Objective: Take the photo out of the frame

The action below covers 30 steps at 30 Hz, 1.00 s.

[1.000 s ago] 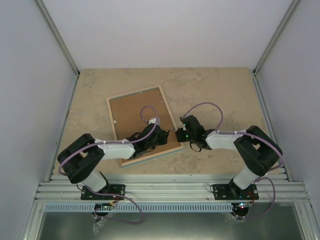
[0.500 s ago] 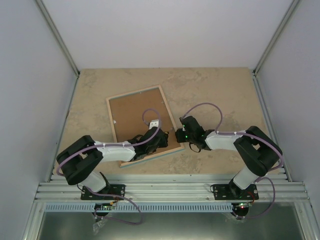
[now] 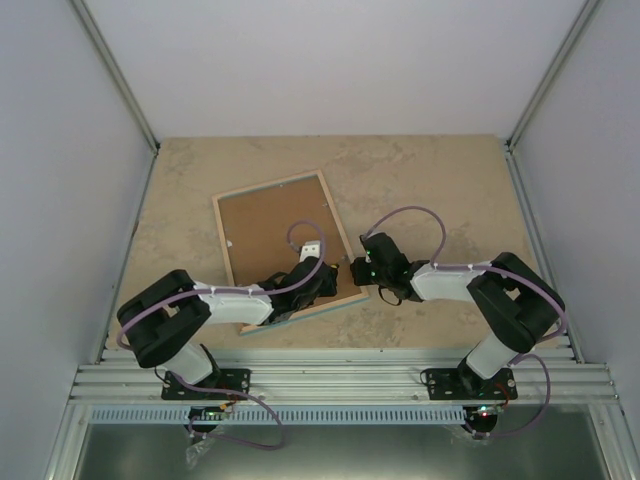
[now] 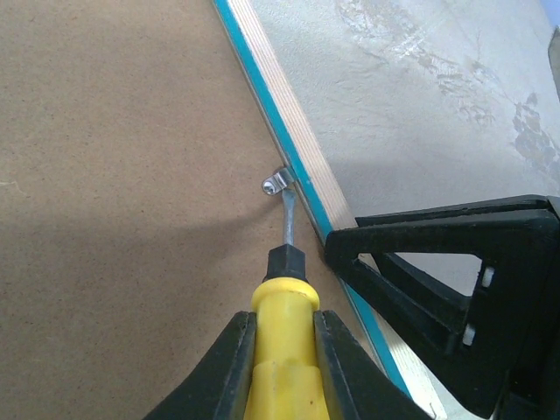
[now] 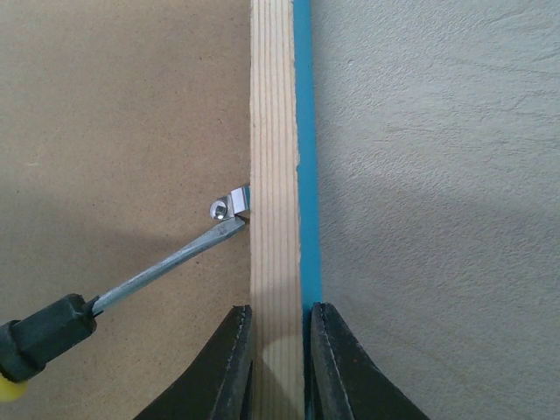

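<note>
The frame (image 3: 268,186) lies face down on the table, its turquoise edge and pale wood rim (image 5: 273,175) showing. A brown backing board (image 3: 265,225) fills it, and the photo is hidden beneath. My left gripper (image 4: 282,319) is shut on a yellow-handled screwdriver (image 4: 280,359). The screwdriver's blade tip rests against a small metal clip (image 4: 277,183) at the frame's right rim. My right gripper (image 5: 278,315) is shut on that same rim just below the clip (image 5: 229,204), one finger on the wood side and one on the turquoise side.
The frame sits at an angle in the middle-left of a beige stone-patterned tabletop (image 3: 440,170). White walls enclose the table on three sides. Both arms (image 3: 450,280) meet over the frame's near right corner.
My left arm has moved only slightly, holding the screwdriver to the clip. The right gripper and the frame have stayed put.
</note>
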Each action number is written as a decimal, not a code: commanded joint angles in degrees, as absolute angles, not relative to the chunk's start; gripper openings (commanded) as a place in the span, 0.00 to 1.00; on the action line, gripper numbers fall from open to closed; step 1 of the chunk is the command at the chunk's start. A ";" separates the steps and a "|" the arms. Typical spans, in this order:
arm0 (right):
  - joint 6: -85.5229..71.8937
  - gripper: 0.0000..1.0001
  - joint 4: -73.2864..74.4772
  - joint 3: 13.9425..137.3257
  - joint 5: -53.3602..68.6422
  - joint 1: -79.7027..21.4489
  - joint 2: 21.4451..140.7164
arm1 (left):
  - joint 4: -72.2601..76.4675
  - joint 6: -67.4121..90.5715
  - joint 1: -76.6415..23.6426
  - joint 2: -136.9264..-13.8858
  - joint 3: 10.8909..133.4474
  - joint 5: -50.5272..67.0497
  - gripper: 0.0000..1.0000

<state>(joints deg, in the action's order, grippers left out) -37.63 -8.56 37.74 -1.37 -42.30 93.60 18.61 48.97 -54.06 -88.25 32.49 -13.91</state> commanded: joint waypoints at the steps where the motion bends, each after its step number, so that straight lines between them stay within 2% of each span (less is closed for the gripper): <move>1: -39.60 0.00 -7.90 36.13 1.65 -43.11 94.53 | 19.10 47.81 -54.14 -89.85 32.43 -18.64 0.00; 9: -39.46 0.01 -8.26 35.87 2.01 -43.07 94.65 | 18.86 48.53 -54.14 -91.52 33.43 -22.12 0.00; 21: -39.87 0.00 -8.97 35.33 2.54 -43.07 95.67 | 17.22 51.20 -54.09 -91.41 34.06 -35.13 0.00; 30: -40.92 0.00 -10.25 34.73 2.81 -43.07 97.14 | 19.53 53.89 -54.10 -91.44 33.74 -40.64 0.00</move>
<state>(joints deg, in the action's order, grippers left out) -38.65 -14.33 37.15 -0.45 -42.30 95.68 19.70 51.59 -56.64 -91.13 33.78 -23.62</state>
